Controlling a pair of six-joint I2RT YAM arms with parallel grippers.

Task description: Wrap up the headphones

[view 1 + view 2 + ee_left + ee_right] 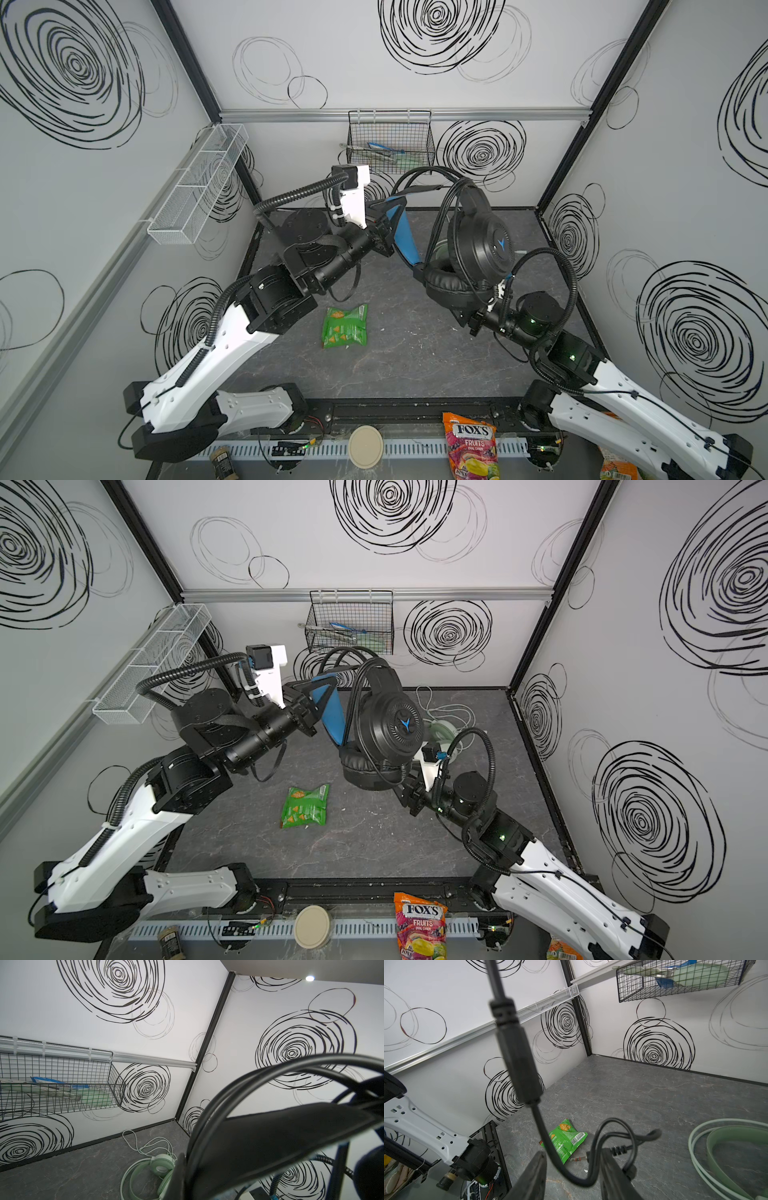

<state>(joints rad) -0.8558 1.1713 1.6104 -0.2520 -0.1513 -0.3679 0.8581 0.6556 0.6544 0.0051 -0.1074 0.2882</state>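
Grey table [643, 1095] is spreading under both arms. Right gripper [572, 1154] is holding its jaws parted, black cable [544, 1138] sagging crosswise through the gap, then climbing to the black headset [478, 245] hanging just above it; this arm is sitting nearer the loose end. Left gripper [390, 228] is clamping the headband [405, 239] farther across; mint headset [160, 1165] is lying beyond.

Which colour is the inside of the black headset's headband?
The headband is blue inside, clearest in a top view.
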